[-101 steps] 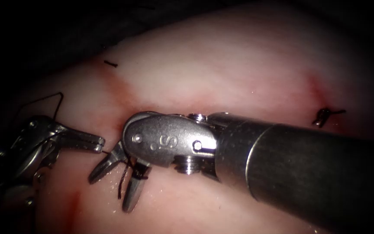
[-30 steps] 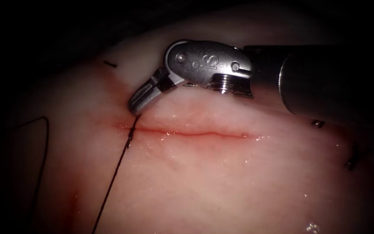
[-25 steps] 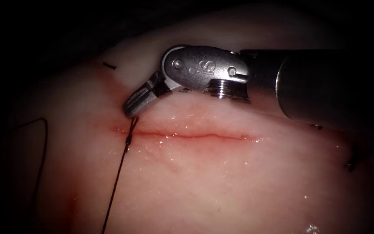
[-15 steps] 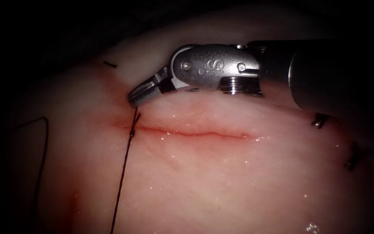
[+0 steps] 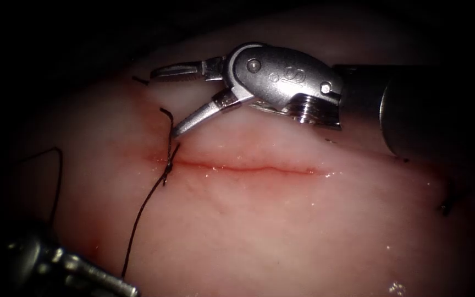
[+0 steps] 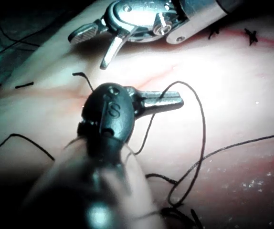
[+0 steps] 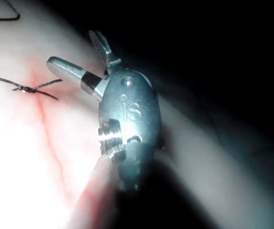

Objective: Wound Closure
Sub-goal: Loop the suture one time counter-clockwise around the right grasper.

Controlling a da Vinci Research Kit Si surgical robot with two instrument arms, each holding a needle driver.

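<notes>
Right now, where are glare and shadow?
Endoscope view: dark rim, glints along the red cut. Left wrist view: glare on pale tissue beyond the left claw, shut on black thread. Right wrist view: darkness behind the open, empty right claw.

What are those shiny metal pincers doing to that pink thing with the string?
Two robot tools are stitching a cut in the tissue. The right tool hangs above the cut with its jaws open, holding nothing. A knot of thread sits at the cut's left end. The left tool has its jaws shut on the thread.
</notes>
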